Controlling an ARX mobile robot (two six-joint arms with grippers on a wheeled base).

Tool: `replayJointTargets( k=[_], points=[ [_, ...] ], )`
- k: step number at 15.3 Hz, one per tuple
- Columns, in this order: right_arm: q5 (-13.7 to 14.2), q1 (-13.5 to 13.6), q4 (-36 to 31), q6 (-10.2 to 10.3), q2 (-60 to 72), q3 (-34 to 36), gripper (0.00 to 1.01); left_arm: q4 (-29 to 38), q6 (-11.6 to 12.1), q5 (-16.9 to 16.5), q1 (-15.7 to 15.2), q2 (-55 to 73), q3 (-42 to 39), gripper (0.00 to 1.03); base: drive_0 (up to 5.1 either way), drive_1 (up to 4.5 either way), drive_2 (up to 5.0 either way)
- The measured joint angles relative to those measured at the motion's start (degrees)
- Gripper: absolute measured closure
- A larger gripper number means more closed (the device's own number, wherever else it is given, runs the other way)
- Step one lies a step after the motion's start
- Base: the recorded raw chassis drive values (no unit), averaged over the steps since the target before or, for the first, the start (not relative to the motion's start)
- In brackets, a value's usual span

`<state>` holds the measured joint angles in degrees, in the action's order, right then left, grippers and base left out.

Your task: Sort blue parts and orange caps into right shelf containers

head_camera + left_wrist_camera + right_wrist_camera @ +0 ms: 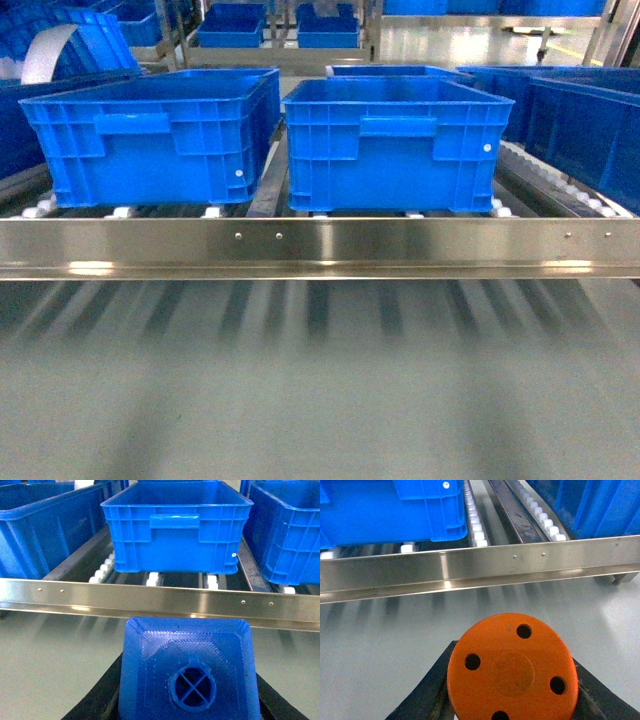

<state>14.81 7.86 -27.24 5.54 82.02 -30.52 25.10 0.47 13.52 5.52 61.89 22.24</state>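
My left gripper (187,700) is shut on a blue part (189,667), its top with a round cross-shaped knob filling the lower left wrist view. An orange cap (512,667) with several small holes in its flat top sits between the black fingers of my right gripper (512,695), which is shut on it. Both are held in front of the steel shelf rail (320,248). On the shelf rollers stand two large blue containers, one left (150,135) and one right (395,140). Neither gripper shows in the head view.
More blue crates stand at the far right (585,120) and far left (20,120) of the shelf, and others behind. White rollers (540,517) line the shelf lanes. Grey floor (320,390) lies below the rail.
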Motion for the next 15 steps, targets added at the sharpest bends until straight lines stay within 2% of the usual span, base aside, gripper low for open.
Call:
replayJointTargets(
  k=[9,11,15],
  points=[
    [0.2,0.0,-0.1,0.0,0.0,0.0,0.58,0.3,0.0,-0.2,0.2,0.1,-0.1,0.59,-2.5,5.0,-2.2],
    [-0.1,0.0,-0.2,0.0,0.0,0.0,0.58,0.4,0.0,0.0,0.1,0.1,-0.1,0.59,0.0,2.39,-2.4],
    [-0.1,0.0,-0.1,0.0,0.1,0.0,0.58,0.2,0.0,0.0,0.0,0.2,-0.1,0.59,0.0,0.0,0.0]
  ],
)
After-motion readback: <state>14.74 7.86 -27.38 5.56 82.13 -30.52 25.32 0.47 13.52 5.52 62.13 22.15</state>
